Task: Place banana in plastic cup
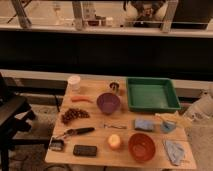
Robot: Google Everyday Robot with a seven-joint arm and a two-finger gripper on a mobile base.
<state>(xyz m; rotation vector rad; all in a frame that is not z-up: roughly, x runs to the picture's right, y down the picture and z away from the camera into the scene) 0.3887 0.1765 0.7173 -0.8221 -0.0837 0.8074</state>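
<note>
At right edge of table (pixel 100 138), gripper (pixel 189 118) by banana (pixel 169 117) atop plastic cup (pixel 167 127); jaws' state unclear.

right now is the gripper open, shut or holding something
gripper: far right, beside the banana at the plastic cup; open or shut cannot be told

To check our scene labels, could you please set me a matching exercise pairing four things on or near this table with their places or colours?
Things:
1. tray
2. white cup
3. banana
4. end effector

Descriptions:
A. at the right edge of the table, by the banana
B. back left corner
C. green, back right
D. pale yellow, at the blue cup

Pairs: 1-C, 2-B, 3-D, 4-A.
</note>
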